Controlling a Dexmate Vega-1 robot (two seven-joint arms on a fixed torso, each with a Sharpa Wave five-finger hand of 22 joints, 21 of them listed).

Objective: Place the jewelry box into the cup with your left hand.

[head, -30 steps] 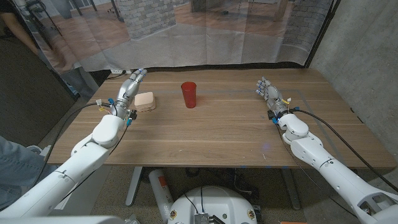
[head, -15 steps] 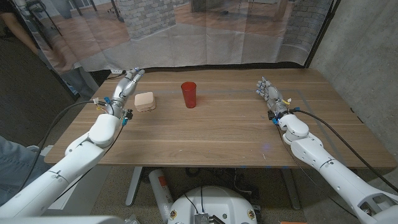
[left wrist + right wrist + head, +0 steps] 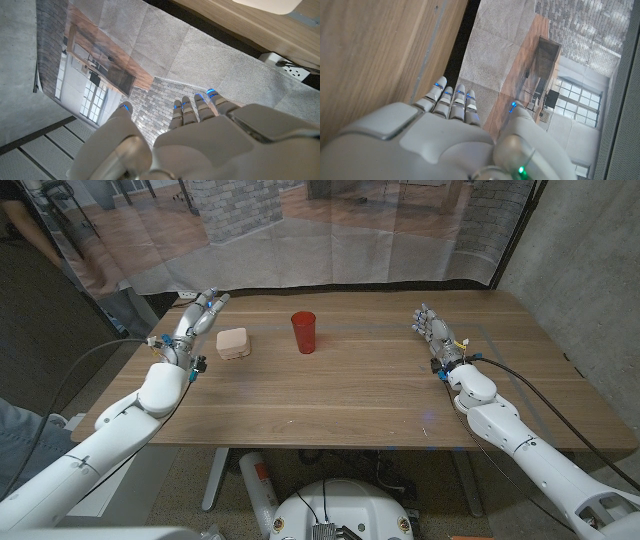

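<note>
A pale beige jewelry box (image 3: 232, 343) lies on the wooden table (image 3: 340, 390) at the left, and its edge (image 3: 267, 4) shows in the left wrist view. A red cup (image 3: 303, 332) stands upright to the right of it, apart from it. My left hand (image 3: 197, 320) is raised just left of the box, fingers spread and holding nothing; it is also seen from behind (image 3: 200, 135). My right hand (image 3: 433, 333) is at the table's right side, fingers apart and empty, its back (image 3: 445, 135) close in the right wrist view.
A cloth backdrop printed with a picture of a room hangs behind the table's far edge. A grey concrete wall (image 3: 590, 270) stands at the right. A person's arm (image 3: 40, 230) shows at the far left behind the backdrop. A white power socket (image 3: 292, 70) sits at the table's far edge.
My left hand has moved a little to the left, away from the jewelry box. The right hand, box and cup have not moved.
</note>
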